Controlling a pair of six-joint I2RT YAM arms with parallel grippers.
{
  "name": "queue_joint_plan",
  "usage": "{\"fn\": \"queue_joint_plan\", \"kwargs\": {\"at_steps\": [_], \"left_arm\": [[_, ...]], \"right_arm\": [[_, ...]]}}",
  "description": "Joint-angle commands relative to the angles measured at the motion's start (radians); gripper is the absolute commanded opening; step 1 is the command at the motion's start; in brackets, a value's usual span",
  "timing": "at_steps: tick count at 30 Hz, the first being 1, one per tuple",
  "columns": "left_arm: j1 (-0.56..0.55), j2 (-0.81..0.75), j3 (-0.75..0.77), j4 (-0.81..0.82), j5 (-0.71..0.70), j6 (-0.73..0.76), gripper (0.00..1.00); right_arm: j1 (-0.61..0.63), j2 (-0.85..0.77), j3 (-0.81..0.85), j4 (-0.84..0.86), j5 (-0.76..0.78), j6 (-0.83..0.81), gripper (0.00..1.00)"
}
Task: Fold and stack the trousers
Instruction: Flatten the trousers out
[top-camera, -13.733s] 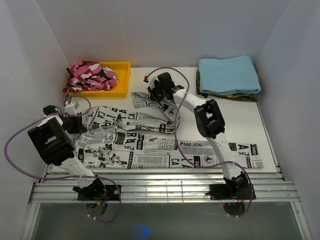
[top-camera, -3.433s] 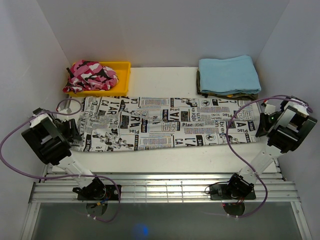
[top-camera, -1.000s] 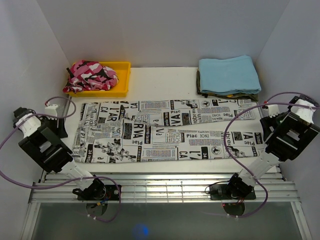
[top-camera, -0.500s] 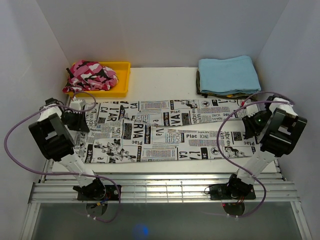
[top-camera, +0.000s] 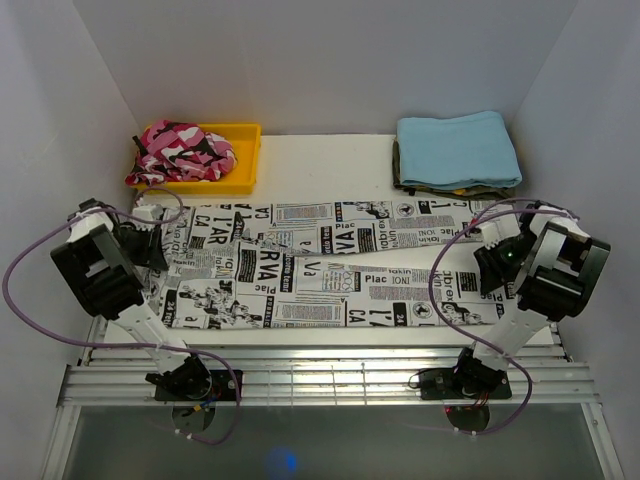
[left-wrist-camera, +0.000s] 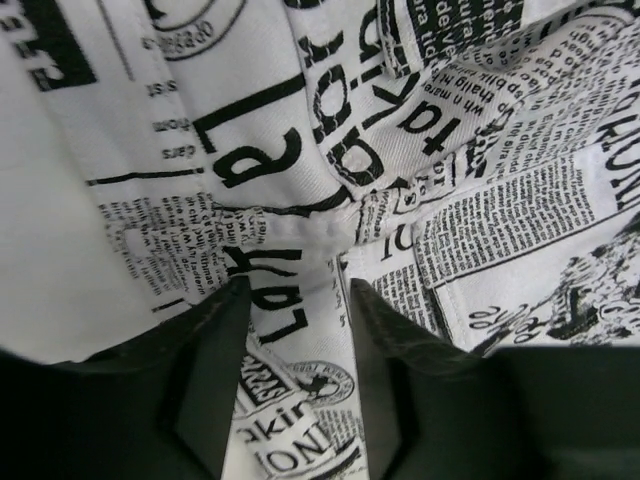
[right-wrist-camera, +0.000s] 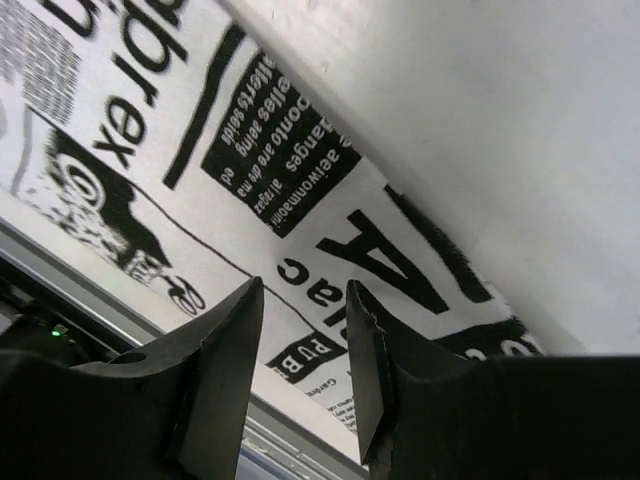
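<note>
The trousers (top-camera: 320, 265), white with black newspaper print, lie stretched flat from left to right across the white table (top-camera: 320, 165). My left gripper (top-camera: 152, 240) is at their left end. In the left wrist view the printed cloth (left-wrist-camera: 450, 200) bunches at a seam and runs down between the half-open jaws of the left gripper (left-wrist-camera: 297, 290). My right gripper (top-camera: 492, 262) is at the right end. In the right wrist view the right gripper (right-wrist-camera: 303, 290) is part open over the hem of the trousers (right-wrist-camera: 270, 150), near the table's front edge.
A yellow tray (top-camera: 245, 170) at the back left holds a pink camouflage garment (top-camera: 180, 150). A folded light blue cloth (top-camera: 458, 148) tops a darker pile at the back right. Metal rails (top-camera: 320, 380) run along the near edge, and white walls close in on both sides.
Both grippers came in from the sides to the ends of the trousers and opened over the cloth. The fabric has shifted slightly toward the front edge.
</note>
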Motion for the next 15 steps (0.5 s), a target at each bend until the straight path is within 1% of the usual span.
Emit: {"fn": "queue_joint_plan", "kwargs": {"at_steps": [1,3,4,6,7,8,9,11,13,15], "left_arm": [[0.012,-0.026,0.13,-0.037,0.075,0.05,0.58],[0.008,-0.024,0.187,-0.039,0.135,0.009,0.61],[-0.008,-0.018,0.242,-0.036,0.173,-0.03,0.62],[-0.028,-0.001,0.277,0.001,0.187,-0.076,0.62],[-0.049,0.015,0.288,0.03,0.181,-0.134,0.62],[-0.06,0.028,0.3,0.059,0.172,-0.166,0.63],[-0.069,0.043,0.313,0.097,0.169,-0.191,0.63],[-0.095,0.095,0.339,0.137,0.164,-0.272,0.62],[-0.103,0.143,0.368,0.194,0.185,-0.344,0.62],[-0.11,0.17,0.402,0.22,0.187,-0.383,0.62]], "right_arm": [[-0.003,0.015,0.221,-0.065,-0.139,0.027,0.45],[-0.005,0.082,0.359,-0.075,-0.184,0.074,0.46],[-0.005,0.11,0.488,-0.072,-0.214,0.135,0.46],[0.006,0.211,0.603,-0.065,-0.233,0.186,0.46],[0.012,0.246,0.7,-0.064,-0.23,0.235,0.46],[0.029,0.315,0.744,-0.07,-0.233,0.243,0.46],[0.038,0.346,0.775,-0.07,-0.227,0.26,0.45],[0.056,0.401,0.804,-0.013,-0.21,0.309,0.44],[0.087,0.423,0.768,0.075,-0.202,0.358,0.42],[0.102,0.432,0.738,0.112,-0.188,0.371,0.41]]}}
